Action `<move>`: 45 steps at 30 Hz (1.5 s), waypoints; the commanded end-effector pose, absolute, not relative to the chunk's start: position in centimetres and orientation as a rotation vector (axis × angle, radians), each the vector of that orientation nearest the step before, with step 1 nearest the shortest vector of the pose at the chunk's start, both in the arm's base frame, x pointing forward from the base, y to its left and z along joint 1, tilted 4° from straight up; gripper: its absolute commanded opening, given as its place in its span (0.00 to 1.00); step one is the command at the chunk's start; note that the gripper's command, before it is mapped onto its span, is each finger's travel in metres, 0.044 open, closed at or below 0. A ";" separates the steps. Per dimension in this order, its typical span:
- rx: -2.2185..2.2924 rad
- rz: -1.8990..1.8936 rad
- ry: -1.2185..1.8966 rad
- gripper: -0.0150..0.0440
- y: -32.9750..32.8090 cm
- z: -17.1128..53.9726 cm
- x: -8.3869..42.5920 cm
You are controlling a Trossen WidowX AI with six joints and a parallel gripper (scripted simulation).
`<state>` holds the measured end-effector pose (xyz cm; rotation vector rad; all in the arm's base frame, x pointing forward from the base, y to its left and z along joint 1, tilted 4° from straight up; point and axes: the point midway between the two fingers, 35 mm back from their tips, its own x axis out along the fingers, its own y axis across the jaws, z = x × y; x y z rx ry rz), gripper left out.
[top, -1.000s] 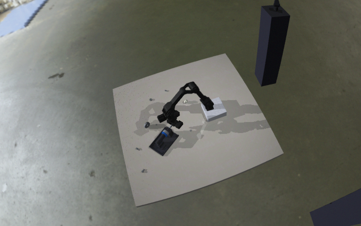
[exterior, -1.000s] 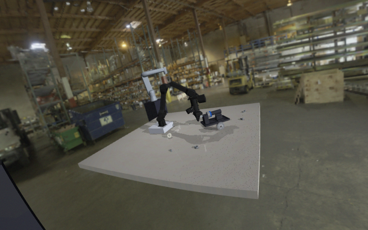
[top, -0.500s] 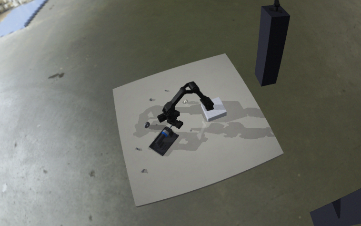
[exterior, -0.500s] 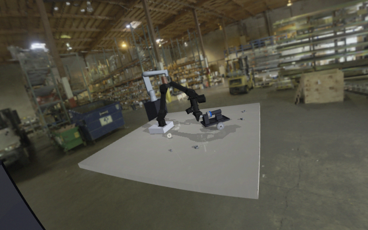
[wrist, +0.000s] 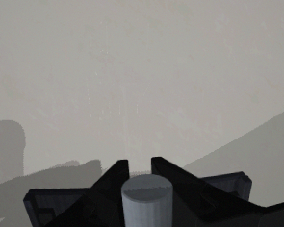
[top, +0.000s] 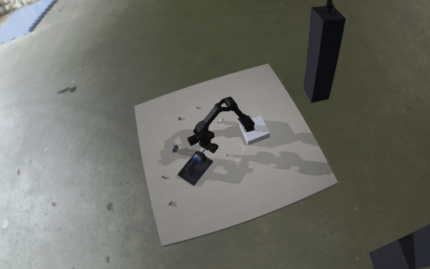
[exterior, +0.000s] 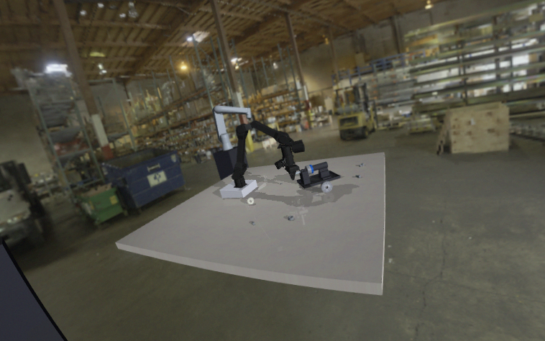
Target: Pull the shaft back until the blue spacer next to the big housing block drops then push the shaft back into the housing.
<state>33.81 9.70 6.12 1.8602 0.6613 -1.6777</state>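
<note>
The black fixture stands on a dark base plate (top: 206,165) (exterior: 335,177). Its big housing block (exterior: 320,166) is a thick dark cylinder on a support. The blue spacer (top: 195,158) (exterior: 310,168) is up in line with the shaft, against the big housing block. A grey spacer (exterior: 308,170) sits on its other side, toward the end block (exterior: 304,176). My gripper (top: 205,148) (exterior: 295,173) (wrist: 140,168) is shut on the light grey shaft (wrist: 148,207), just outside the end block. The wrist view shows the shaft's round outer end between the fingers. The shaft's inner end is hidden.
On the table (top: 243,200) (exterior: 223,237) lie a grey disc (top: 175,148) (exterior: 326,186) beside the fixture, a whitish ring (top: 220,121) (exterior: 250,201) near the arm's white base block (top: 258,137) (exterior: 232,193), and several small metal parts.
</note>
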 end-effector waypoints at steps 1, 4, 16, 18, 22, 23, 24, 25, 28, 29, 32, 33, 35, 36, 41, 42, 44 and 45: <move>1.857 -1.679 0.663 0.25 9.6 6.1 33.7; 1.857 -1.679 0.663 0.25 9.6 6.1 33.7; 1.857 -1.679 0.662 0.25 9.5 6.1 33.6; 1.857 -1.679 0.662 0.25 9.5 6.1 33.6; 1.857 -1.679 0.662 0.25 9.5 6.0 33.6; 1.857 -1.679 0.662 0.25 9.5 6.0 33.5; 1.857 -1.679 0.662 0.25 9.5 6.0 33.5; 1.857 -1.679 0.662 0.25 9.4 6.0 33.5; 1.857 -1.679 0.662 0.25 9.4 6.0 33.5; 1.856 -1.679 0.662 0.25 9.4 6.0 33.5; 1.856 -1.679 0.662 0.25 9.4 6.0 33.5; 1.856 -1.679 0.662 0.25 9.4 6.0 33.5; 1.856 -1.679 0.662 0.25 9.4 6.0 33.5; 1.856 -1.679 0.662 0.25 9.4 6.0 33.4; 1.856 -1.679 0.662 0.25 9.3 6.0 33.4; 1.856 -1.679 0.662 0.25 9.3 6.0 33.4; 1.856 -1.679 0.662 0.25 9.3 6.0 33.4; 1.856 -1.679 0.662 0.25 9.3 6.0 33.4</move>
